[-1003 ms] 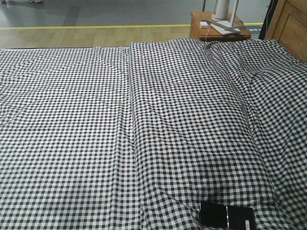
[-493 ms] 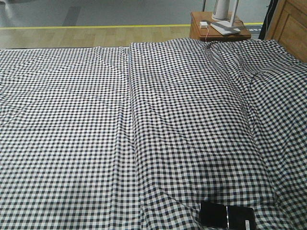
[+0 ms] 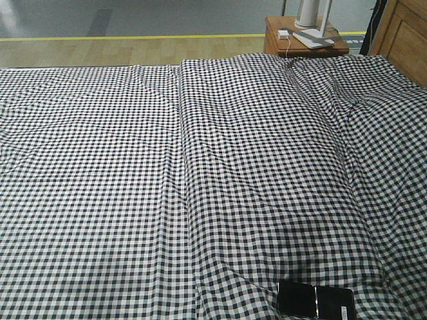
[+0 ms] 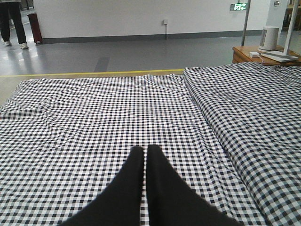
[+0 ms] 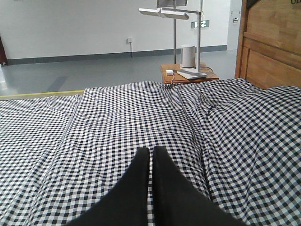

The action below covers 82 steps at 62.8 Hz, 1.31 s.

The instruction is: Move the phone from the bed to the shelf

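One phone [image 3: 315, 301] is lying flat on the bed [image 3: 200, 167], at the lower right edge of the front view.
Left gripper [image 4: 144, 149] and right gripper [image 5: 151, 149] are hovering over the bed, both clenched tight and empty.

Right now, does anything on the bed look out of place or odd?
Only the phone, a black slab lying on the bed at the bottom right of the front view, creased across its middle. Otherwise only wrinkles.
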### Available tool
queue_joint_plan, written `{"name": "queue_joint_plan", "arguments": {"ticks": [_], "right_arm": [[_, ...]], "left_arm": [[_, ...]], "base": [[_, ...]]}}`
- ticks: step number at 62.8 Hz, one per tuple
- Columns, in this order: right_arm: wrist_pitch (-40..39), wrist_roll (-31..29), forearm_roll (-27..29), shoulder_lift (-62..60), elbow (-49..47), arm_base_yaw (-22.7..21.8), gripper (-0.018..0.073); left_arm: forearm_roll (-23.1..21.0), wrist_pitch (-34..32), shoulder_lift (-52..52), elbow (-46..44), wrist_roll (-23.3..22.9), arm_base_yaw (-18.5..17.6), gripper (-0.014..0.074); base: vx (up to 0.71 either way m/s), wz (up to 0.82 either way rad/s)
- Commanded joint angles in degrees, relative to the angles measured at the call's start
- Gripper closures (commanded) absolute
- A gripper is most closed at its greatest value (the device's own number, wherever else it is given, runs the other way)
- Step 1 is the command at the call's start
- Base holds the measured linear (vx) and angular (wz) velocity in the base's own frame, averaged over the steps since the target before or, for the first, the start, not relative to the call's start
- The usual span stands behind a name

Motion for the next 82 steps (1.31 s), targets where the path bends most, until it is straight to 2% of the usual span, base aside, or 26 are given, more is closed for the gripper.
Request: {"name": "queue_joint_plan", "arguments": {"ticks": [1, 9, 24, 38, 51, 67, 74, 82], "right_arm": [[-4.7, -0.1, -0.7, -0.6, 0.5, -0.3, 0.0564], [-7.4, 0.5, -0.6, -0.6, 0.5, -0.3, 0.0564], [-23.5, -0.5, -0.6, -0.6, -2.7, -0.3, 0.0564], [-23.4, -5.0, -0.6, 0.2, -14.9, -0.3, 0.0564], [-15.1, -5.1, -0.6, 9.4, -30.5, -0.3, 0.0564], [3.6, -4.4, -0.6, 27.2, -48.0, -0.3, 0.0559], [11.6, -4.4, -0.6, 34.5, -52.4, -0.3, 0.0545], [16.8, -4.4, -0.6, 41.1, -53.6, -0.3, 0.0496]], "left_arm": [[-0.5, -4.0, -0.5, 0.4, 0.0, 0.0, 0.0595], [-0.5, -4.0, -0.5, 0.4, 0.0, 0.0, 0.0595], [-0.5, -4.0, -0.5, 0.4, 0.0, 0.0, 0.0595], [-0.5, -4.0, -0.5, 0.4, 0.0, 0.0, 0.0595], [-0.5, -4.0, -0.5, 0.4, 0.0, 0.0, 0.0595], [-0.5, -4.0, -0.5, 0.4, 0.0, 0.0, 0.0595], [-0.5, -4.0, -0.5, 0.4, 0.0, 0.0, 0.0595], [-0.5, -4.0, -0.5, 0.4, 0.0, 0.0, 0.0595]], "base": [[0.00, 0.00], [0.00, 0.00], [0.00, 0.00], [0.00, 0.00], [0.00, 0.00], [0.00, 0.00], [0.00, 0.00], [0.00, 0.00]]}}
